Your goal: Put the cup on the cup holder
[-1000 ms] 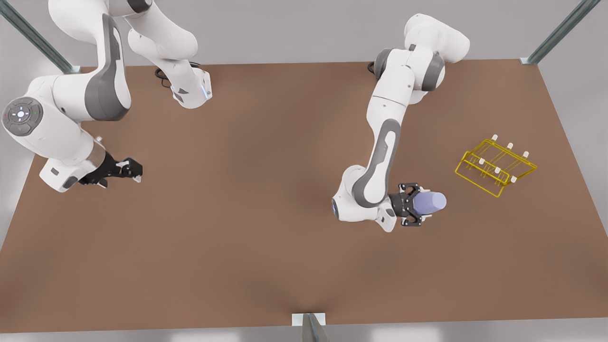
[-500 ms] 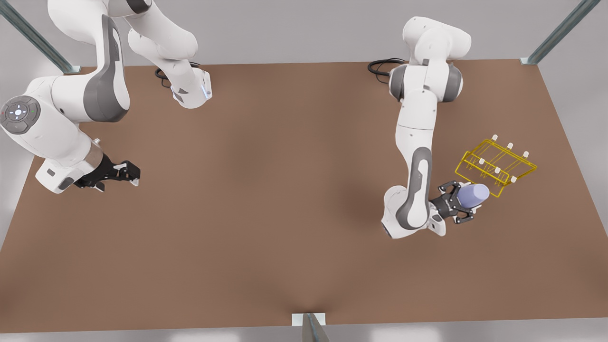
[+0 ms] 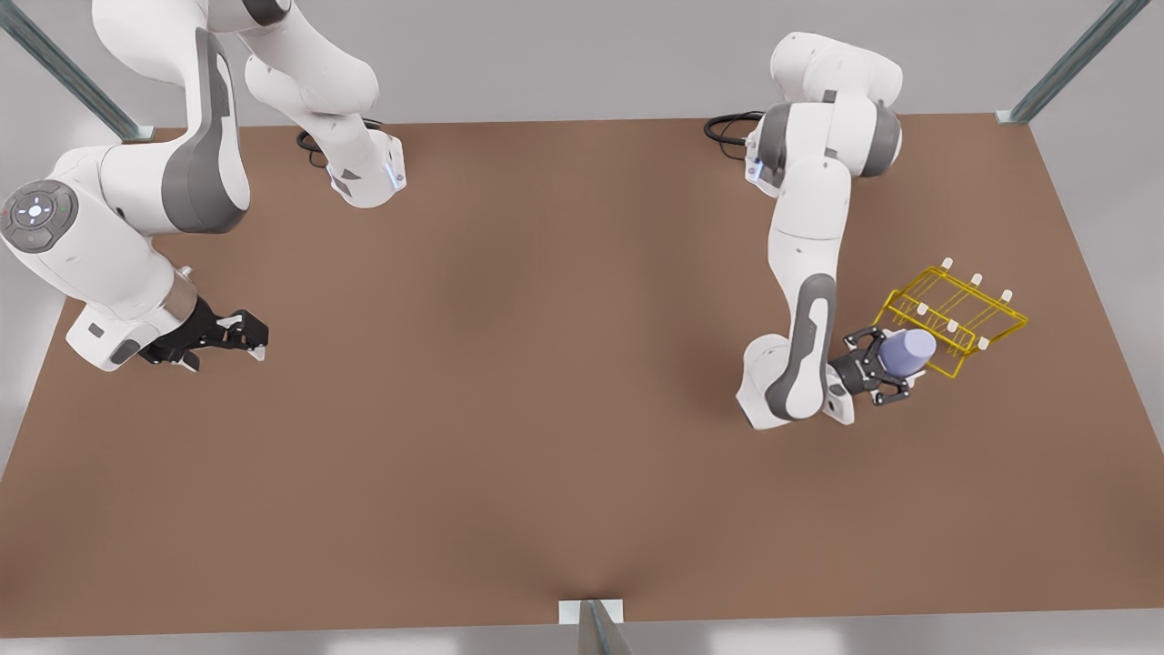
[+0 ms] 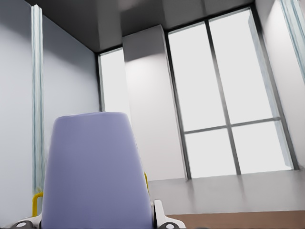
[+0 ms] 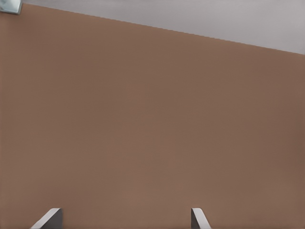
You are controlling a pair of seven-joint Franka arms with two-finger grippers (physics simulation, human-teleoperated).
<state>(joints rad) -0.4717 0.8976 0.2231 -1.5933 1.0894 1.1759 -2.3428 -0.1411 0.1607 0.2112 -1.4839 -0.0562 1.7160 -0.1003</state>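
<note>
No readable txt, labels, brands or nos. anywhere; cup [image 3: 906, 350] plain lavender-blue, no print; cup holder [image 3: 950, 317] bare yellow wire, white caps unmarked; arm shells white/grey, no logo legible; round grey cap [image 3: 35, 213] on the arm at front view's left carries small white symbols w/ a red dot and a green dot, too small to read as signs; table [image 3: 509, 382] plain brown, no markings.
</note>
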